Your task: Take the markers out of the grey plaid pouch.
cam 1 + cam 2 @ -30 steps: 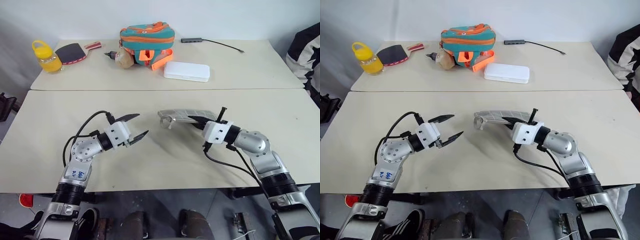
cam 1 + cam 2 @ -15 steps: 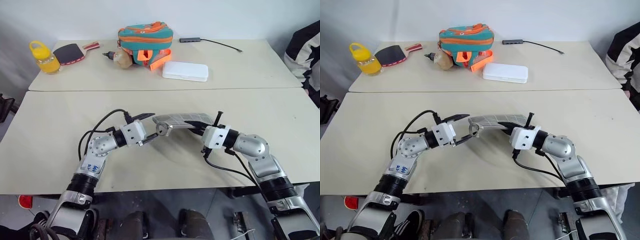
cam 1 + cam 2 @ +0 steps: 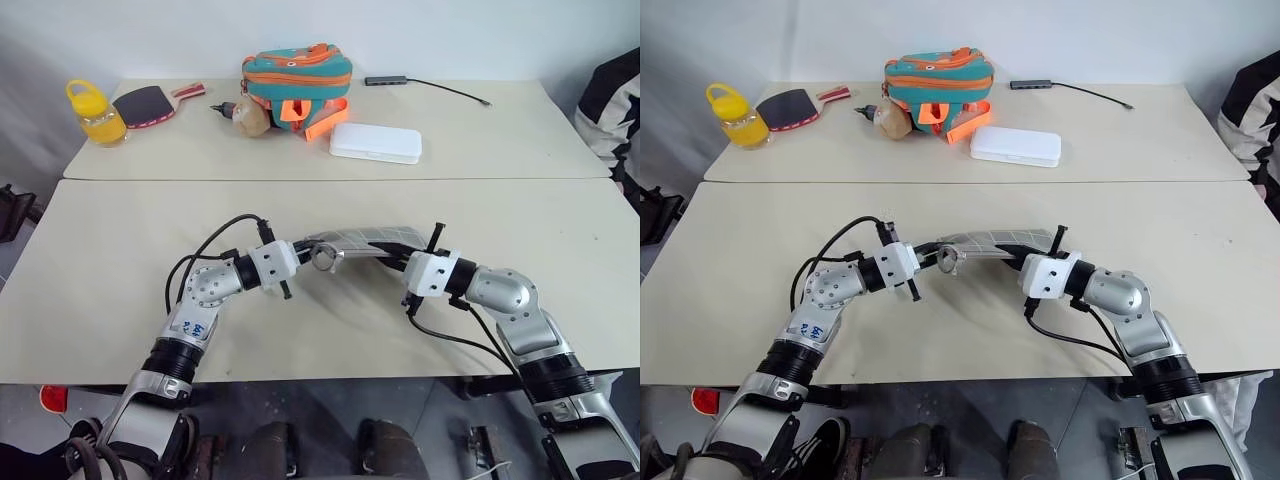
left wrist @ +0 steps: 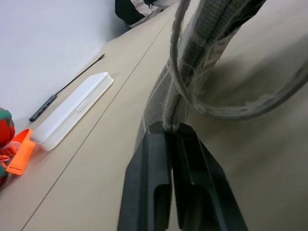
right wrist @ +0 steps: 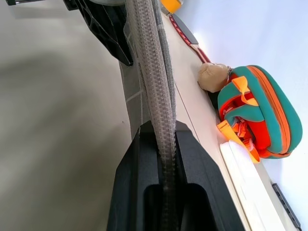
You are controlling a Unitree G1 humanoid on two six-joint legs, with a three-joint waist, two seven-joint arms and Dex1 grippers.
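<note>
The grey plaid pouch (image 3: 365,240) hangs a little above the near table, stretched level between my two grippers. My left gripper (image 3: 300,250) is shut on the pouch's left end, just beside its small ring (image 3: 322,258); the left wrist view shows the fabric edge (image 4: 202,53) pinched between the black fingers (image 4: 149,163). At the other end my right gripper (image 3: 397,250) is shut on the pouch, and the right wrist view has the zipper edge (image 5: 149,72) running out from between its fingers (image 5: 132,183). The markers are hidden.
On the far table lie a teal-and-orange bag (image 3: 295,75) with a tan object (image 3: 245,117) beside it, a white flat box (image 3: 375,142), a yellow bottle (image 3: 93,112), a paddle (image 3: 145,103) and a cable (image 3: 430,85). A person's sleeve (image 3: 620,110) shows at the right edge.
My left gripper moved right from open table to the pouch's ring end and shut on it. The right gripper kept its hold and stayed in place.
</note>
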